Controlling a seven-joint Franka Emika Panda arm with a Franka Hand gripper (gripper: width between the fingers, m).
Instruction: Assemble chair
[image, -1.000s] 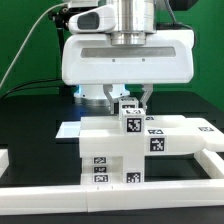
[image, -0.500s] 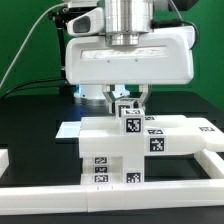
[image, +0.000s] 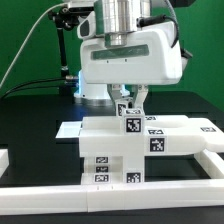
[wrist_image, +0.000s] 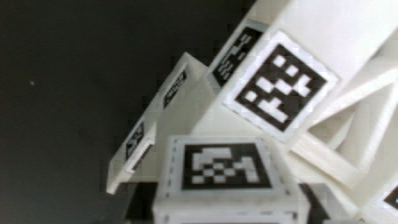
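Observation:
In the exterior view the partly built chair (image: 112, 152) stands as a stack of matte white tagged blocks at the table's front. A short white tagged post (image: 130, 122) rises from the stack's top. My gripper (image: 131, 104) hangs straight above it, its two fingers shut on the post's upper end. In the wrist view the post's tagged top (wrist_image: 222, 168) fills the space between my dark fingers (wrist_image: 143, 200). My gripper (wrist_image: 222, 207) clamps the post from both sides. Larger tagged chair faces (wrist_image: 276, 85) lie beyond it.
A flat white tagged piece (image: 182, 128) lies behind the stack and reaches toward the exterior view's right. A low white rail (image: 150, 191) runs along the table's front and up the exterior view's right side (image: 211, 160). Cables (image: 40, 45) hang at the back.
The hand has turned about its upright axis while still on the post. Its broad white body now looks narrower and stays in about the same place in the exterior view. The chair stack has not moved.

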